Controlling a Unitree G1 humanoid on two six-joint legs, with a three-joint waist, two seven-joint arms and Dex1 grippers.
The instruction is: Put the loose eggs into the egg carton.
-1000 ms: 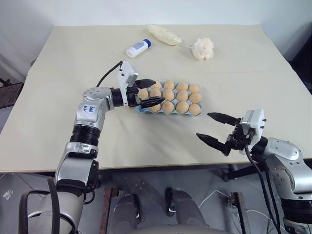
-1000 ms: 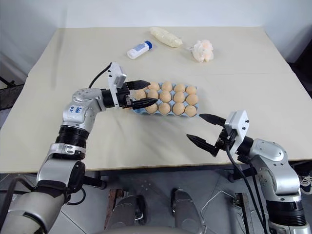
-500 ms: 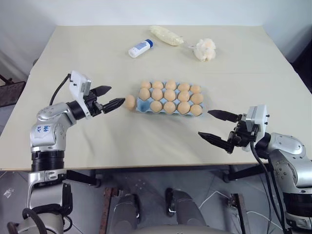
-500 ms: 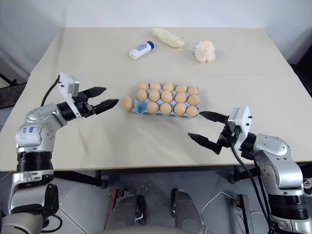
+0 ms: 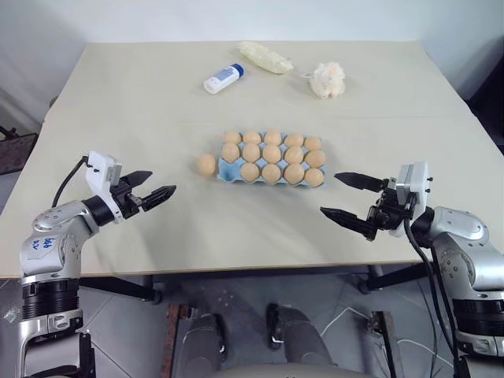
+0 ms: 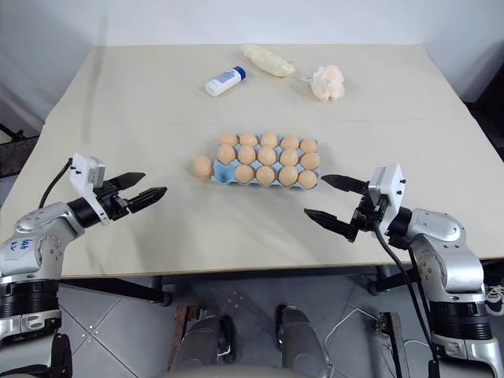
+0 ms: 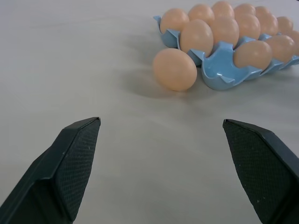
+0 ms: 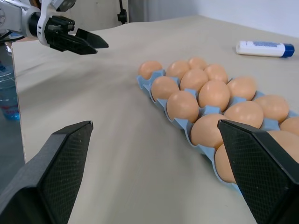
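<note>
We count fourteen tan eggs already seated in the light blue egg carton, which lies flat near the middle of the table, so by our reading the job is nearly finished. One loose egg is left: it rests on the bare tabletop just beside the carton's left end, close against it, though we cannot tell whether it actually touches the moulded edge. In the left wrist view the empty cup sits at the carton's near-left corner, right next to that egg, and it looks to us like the only vacancy. Our left gripper hangs over the table's left front, well apart from the egg, with its two black fingers spread wide and nothing between them; it points roughly toward the egg. Our right gripper hovers off the carton's right front corner, near it but not touching, fingers likewise spread and empty. What we judge is left is a single pick and place: take up the last egg and set it in the free corner cup. Along the far edge of the table lie a white bottle with a blue cap, a pale wrapped bundle and a fluffy cream puff, none of which concern us.
</note>
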